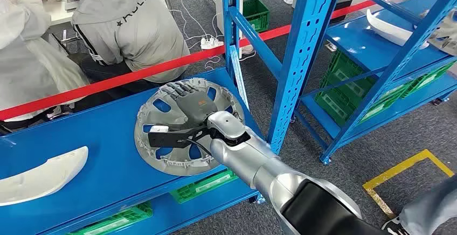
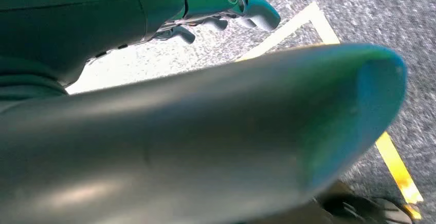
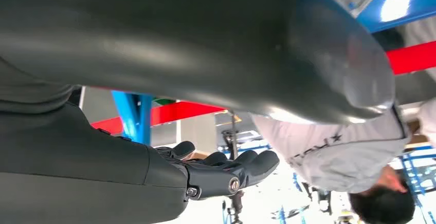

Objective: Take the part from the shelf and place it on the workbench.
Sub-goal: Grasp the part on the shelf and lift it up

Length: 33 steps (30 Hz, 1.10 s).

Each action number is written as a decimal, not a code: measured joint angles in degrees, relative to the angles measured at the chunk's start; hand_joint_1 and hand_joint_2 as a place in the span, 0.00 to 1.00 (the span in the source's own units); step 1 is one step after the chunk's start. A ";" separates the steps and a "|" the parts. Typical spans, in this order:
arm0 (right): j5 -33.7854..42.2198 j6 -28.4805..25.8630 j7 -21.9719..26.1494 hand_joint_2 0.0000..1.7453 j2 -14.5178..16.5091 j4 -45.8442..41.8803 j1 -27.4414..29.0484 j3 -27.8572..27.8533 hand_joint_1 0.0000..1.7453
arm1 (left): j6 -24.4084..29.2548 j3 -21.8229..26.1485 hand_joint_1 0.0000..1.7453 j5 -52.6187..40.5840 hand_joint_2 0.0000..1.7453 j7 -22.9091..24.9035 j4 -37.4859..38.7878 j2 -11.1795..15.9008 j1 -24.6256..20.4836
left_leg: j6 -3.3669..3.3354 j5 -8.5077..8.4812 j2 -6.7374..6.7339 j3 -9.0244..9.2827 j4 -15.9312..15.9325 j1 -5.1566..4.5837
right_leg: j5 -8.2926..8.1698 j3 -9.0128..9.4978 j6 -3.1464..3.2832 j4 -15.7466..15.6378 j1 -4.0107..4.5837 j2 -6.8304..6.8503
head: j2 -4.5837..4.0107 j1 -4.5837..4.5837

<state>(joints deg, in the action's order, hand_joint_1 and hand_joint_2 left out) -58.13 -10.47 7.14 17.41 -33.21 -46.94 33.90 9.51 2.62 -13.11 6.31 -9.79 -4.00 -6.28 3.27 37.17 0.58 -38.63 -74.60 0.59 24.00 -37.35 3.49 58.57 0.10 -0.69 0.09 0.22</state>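
my right hand (image 1: 186,101) lying flat over round grey wheel cover (image 1: 161,154), fingers stretched straight, spread, not curled round anything. cover sits flat on blue shelf (image 1: 108,132) right under my palm, face up; round, so no real long axis. white curved part (image 1: 40,175) well off to hand's left. left hand (image 2: 226,8) fingers loosely apart, holding nothing, over carpet.

Blue metal shelving with parts lying on its boards

The near blue metal shelf board (image 1: 102,138) carries a round grey spoked wheel-cover part (image 1: 161,138) lying flat near its right end, and a long white curved plastic panel (image 1: 40,177) lying well apart from it at the left. Beneath that board stand green plastic crates (image 1: 205,186). The second blue shelf unit (image 1: 377,52) to the right carries another white curved panel (image 1: 390,30), with more green slatted crates (image 1: 345,92) below, on grey carpet floor (image 1: 377,154).
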 joint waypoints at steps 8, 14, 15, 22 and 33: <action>0.63 0.26 0.38 0.00 1.89 0.36 -0.11 0.71 0.00 | -0.22 0.00 0.00 0.00 0.00 -0.37 0.00 0.28 0.11 | -1.07 -9.72 -0.49 4.75 16.61 -0.12 | 1.37 1.16 -1.60 0.51 0.15 -0.10 | 0.00 0.10; 3.02 0.93 0.54 0.00 2.59 0.33 -0.06 1.98 0.00 | -0.49 0.03 0.00 -0.24 0.00 -0.78 -0.08 0.25 0.21 | -1.68 -10.81 -0.23 4.97 16.88 -0.13 | 1.21 1.50 -0.20 -0.06 0.44 0.01 | 0.00 0.06; 3.99 1.26 0.44 0.00 2.74 0.17 0.00 2.50 0.00 | -0.57 0.04 0.00 -0.39 0.00 -0.82 -0.09 0.25 0.16 | -1.83 -10.78 -0.23 4.99 16.88 -0.15 | 1.20 1.60 -0.28 -0.19 0.43 0.01 | 0.00 0.06; 11.14 2.22 -0.08 0.00 3.01 -0.53 0.68 6.27 0.00 | -0.57 0.04 0.00 -0.85 0.00 -0.59 -0.11 0.24 -0.10 | -2.34 -10.66 -0.24 5.02 16.84 -0.35 | 1.13 1.89 -2.25 -0.69 0.15 0.05 | 0.00 0.07; 15.62 2.56 -1.53 0.00 3.01 0.66 2.10 7.34 0.00 | -0.43 0.04 0.00 -1.72 0.00 0.32 -0.11 0.28 -0.15 | -2.27 -10.63 -0.25 5.04 16.84 -0.27 | 1.19 1.84 -2.46 -0.68 0.18 0.12 | 0.00 0.09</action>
<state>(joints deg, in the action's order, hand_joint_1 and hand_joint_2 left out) -42.51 -7.91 5.61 20.41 -32.56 -44.85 41.24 9.08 2.67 -14.84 6.62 -9.90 -3.72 -6.43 1.00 26.54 0.33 -33.59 -57.75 0.33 25.19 -35.51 1.03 57.89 0.28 -0.57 0.09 0.31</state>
